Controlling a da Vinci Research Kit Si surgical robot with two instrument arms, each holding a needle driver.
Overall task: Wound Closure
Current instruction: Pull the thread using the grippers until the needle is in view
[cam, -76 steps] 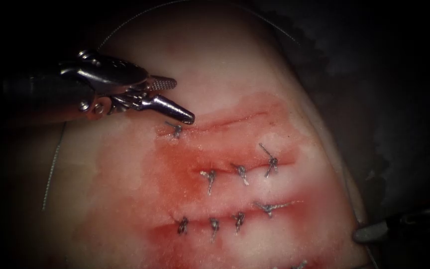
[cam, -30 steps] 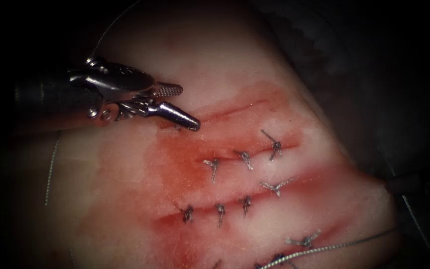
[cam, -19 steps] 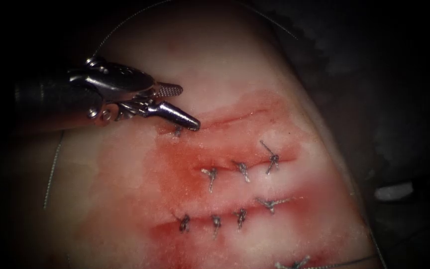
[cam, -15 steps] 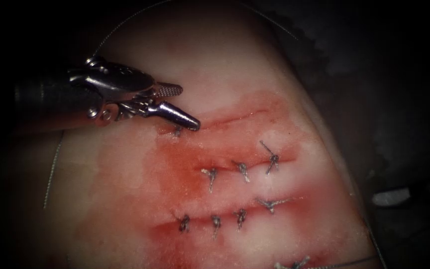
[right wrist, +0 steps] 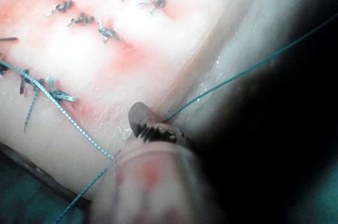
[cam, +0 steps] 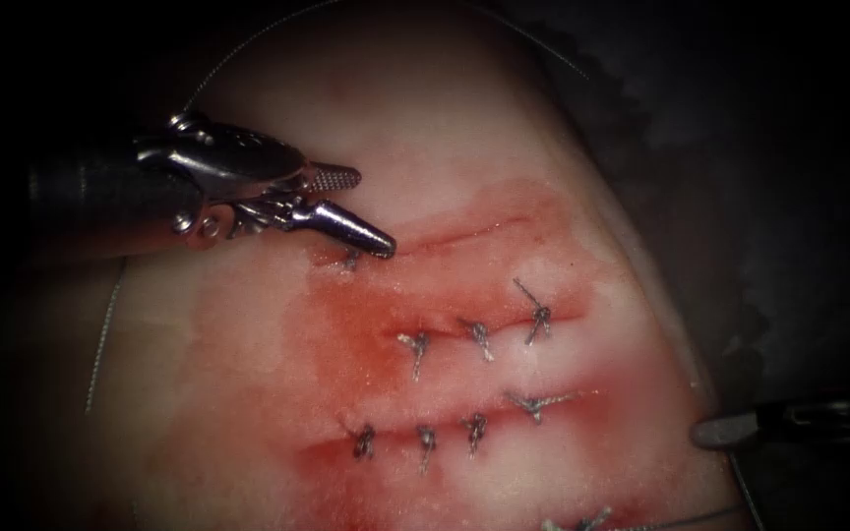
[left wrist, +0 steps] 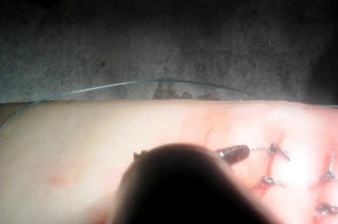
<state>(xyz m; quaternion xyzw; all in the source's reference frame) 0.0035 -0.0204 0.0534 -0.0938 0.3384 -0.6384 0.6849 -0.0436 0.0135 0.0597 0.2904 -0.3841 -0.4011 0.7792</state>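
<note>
Endoscope view: left tool (cam: 356,211), jaws apart and empty, poised above the tissue (cam: 445,128); right tool (right wrist: 145,123), holding no thread, beside it.

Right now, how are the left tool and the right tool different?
The left tool's fingers are open and hold nothing; the right tool's look shut and hold no thread. The left tool hovers by the top cut's left-end stitch; the right tool sits at the tissue's right edge. Both have slim grey tips.

A surgical practice lab is showing here; stitched tissue (cam: 464,147) is lying on dark cloth (left wrist: 169,39); a steel pincer (cam: 346,211) is hovering above.
</note>
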